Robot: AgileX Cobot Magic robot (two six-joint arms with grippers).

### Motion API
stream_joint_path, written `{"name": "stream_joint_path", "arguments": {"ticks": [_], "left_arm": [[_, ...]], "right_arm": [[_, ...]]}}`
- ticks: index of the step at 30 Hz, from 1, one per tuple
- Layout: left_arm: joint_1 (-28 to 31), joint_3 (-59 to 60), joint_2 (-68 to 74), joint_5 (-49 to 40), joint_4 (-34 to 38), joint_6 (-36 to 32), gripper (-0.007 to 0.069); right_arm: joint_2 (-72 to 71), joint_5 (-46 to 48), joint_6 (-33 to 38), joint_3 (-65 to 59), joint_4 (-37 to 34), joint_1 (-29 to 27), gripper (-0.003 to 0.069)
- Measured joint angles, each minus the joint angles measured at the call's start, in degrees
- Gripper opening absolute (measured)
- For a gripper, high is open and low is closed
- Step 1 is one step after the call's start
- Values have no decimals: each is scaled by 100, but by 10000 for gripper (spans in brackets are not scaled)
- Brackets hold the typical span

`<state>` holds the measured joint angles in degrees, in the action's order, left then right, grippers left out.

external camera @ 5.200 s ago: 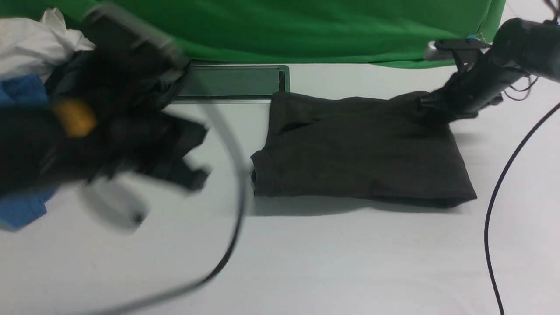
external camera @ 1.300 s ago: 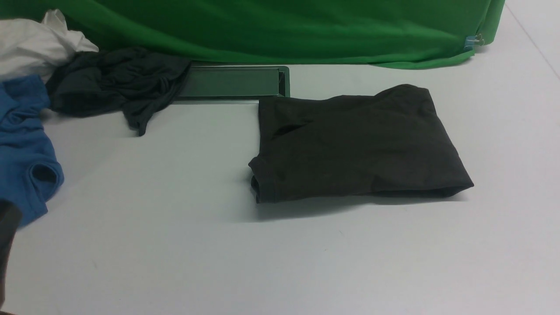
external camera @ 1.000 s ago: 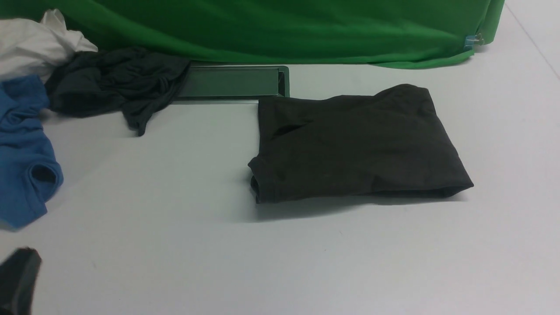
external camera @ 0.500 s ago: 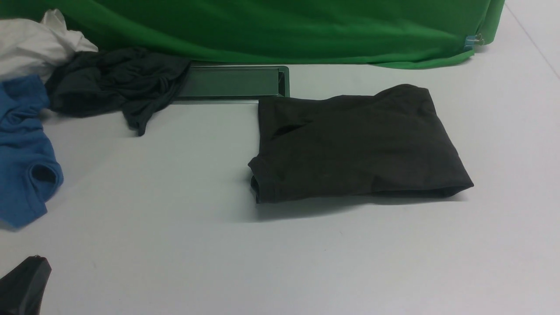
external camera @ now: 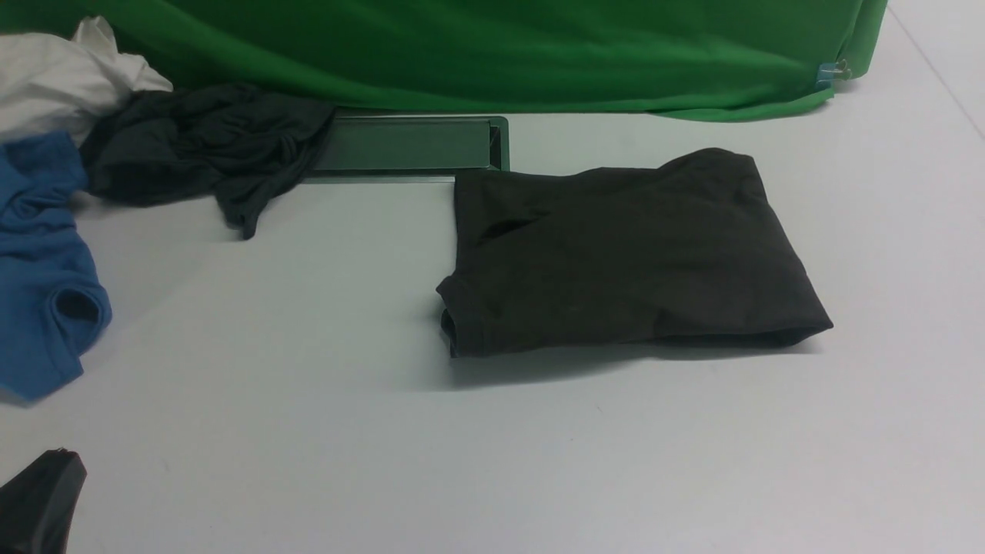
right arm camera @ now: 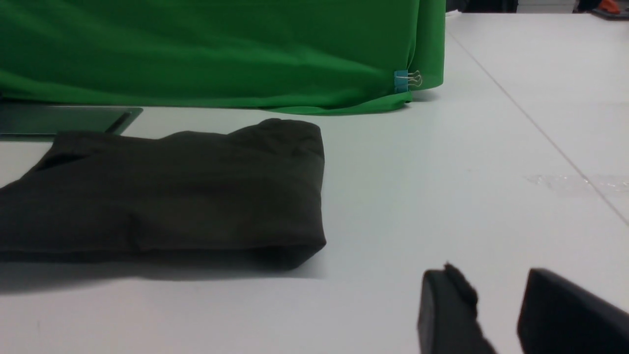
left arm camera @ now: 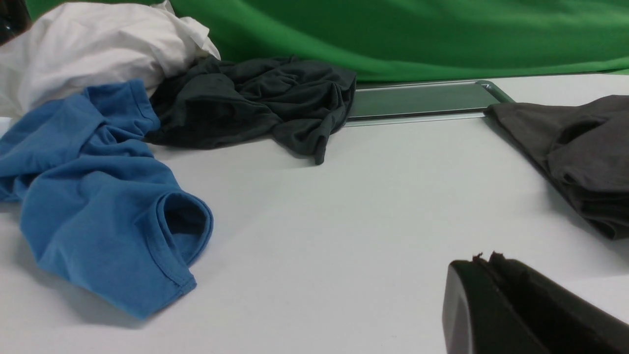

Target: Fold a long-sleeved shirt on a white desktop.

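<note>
shirt [external camera: 623, 254] folded, long axis sideways on bench [external camera: 492, 446] | well ahead of both fingers, right nearer | left fingers [left arm camera: 484, 265] pinched shut, empty | right fingers [right arm camera: 496, 305] a bit apart, empty

The front camera looked down and forward across the white desktop [external camera: 308, 431]. Both wrist cameras sat low, facing the green backdrop [left arm camera: 393, 39] at 12 o'clock. All three views shared the folded long-sleeved shirt [external camera: 623, 254].
</note>
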<state>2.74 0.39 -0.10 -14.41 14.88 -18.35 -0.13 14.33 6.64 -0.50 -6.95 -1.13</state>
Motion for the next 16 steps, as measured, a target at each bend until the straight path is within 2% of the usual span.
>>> {"name": "stream_joint_path", "arguments": {"ticks": [16], "left_arm": [[0,0,0,0,0,7,17]], "right_arm": [[0,0,0,0,0,0,238]]}}
